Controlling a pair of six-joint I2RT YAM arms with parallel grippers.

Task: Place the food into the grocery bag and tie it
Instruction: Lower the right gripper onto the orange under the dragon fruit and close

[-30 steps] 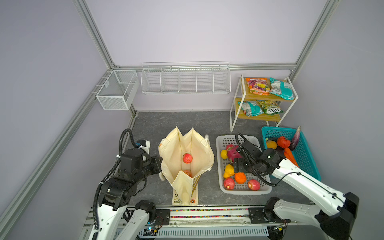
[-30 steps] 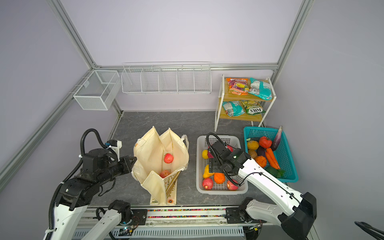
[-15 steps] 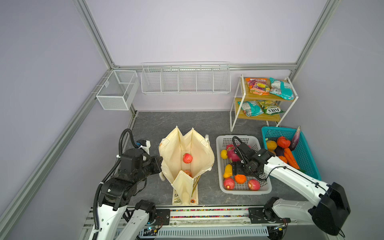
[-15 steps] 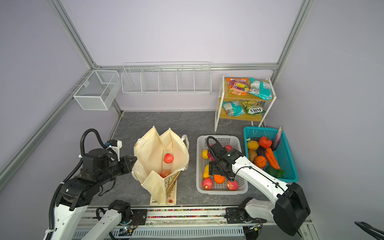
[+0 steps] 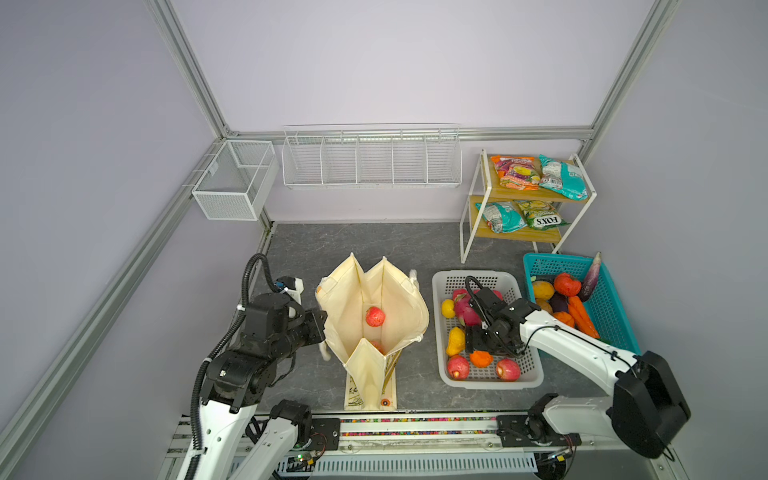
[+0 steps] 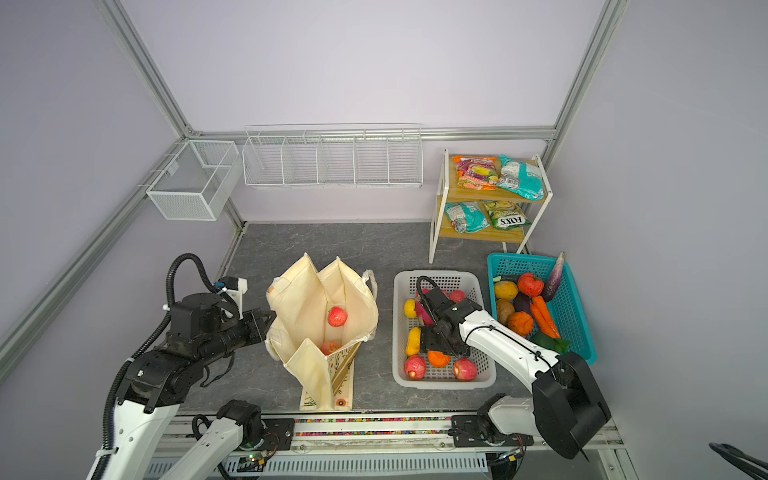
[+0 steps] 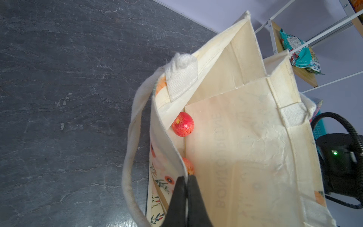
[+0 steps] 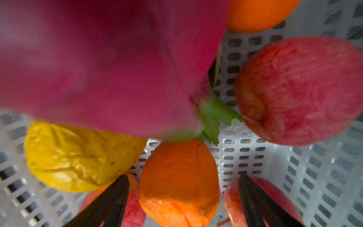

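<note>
Clamped tight, my left gripper [image 7: 186,177] pinches the top hem of the grocery bag [image 5: 395,299], which stands open on the grey tabletop [image 5: 365,245] between my two arms. That arm reaches in slanting downward from the left, with its wrist at the bag's near wall. Two red apples [image 5: 375,316] lie inside on the bag's floor. Faint lettering shows through the bag wall in the left wrist view, but I cannot read it with any certainty. The only clear writing is "FOX'S" on a green snack packet [image 5: 542,218] on the lower tier of the shelf [image 5: 467,232], seen upside down in both top views. My right gripper [image 8: 183,176] is spread wide and grasps nothing. Its arm stretches in from the right, wrist bent down into the white basket [image 5: 440,286]. The two fingers [image 8: 117,192] straddle an orange fruit [image 8: 178,176], with a gap on each side. A pink dragon fruit [image 8: 108,68], a crumpled yellow fruit [image 8: 78,157] and more apples [image 8: 298,90] crowd around it. The teal basket [image 5: 536,259] beside holds carrots and an eggplant.
</note>
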